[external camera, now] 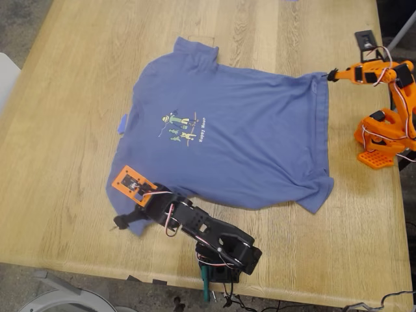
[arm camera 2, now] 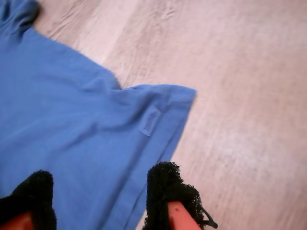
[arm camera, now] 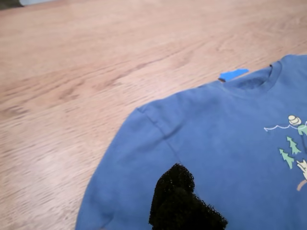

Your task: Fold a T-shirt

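second wrist view alone shows my second gripper (arm camera 2: 103, 201) fingers wide over t-shirt (arm camera 2: 72, 139) hem.

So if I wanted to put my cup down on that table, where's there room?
The widest bare wood is on the exterior view's left, between the table edge and the T-shirt. There's also a strip along that view's top, above the shirt. It's crowded at the bottom, around my first gripper, and at the view's right, where my second gripper meets the hem.
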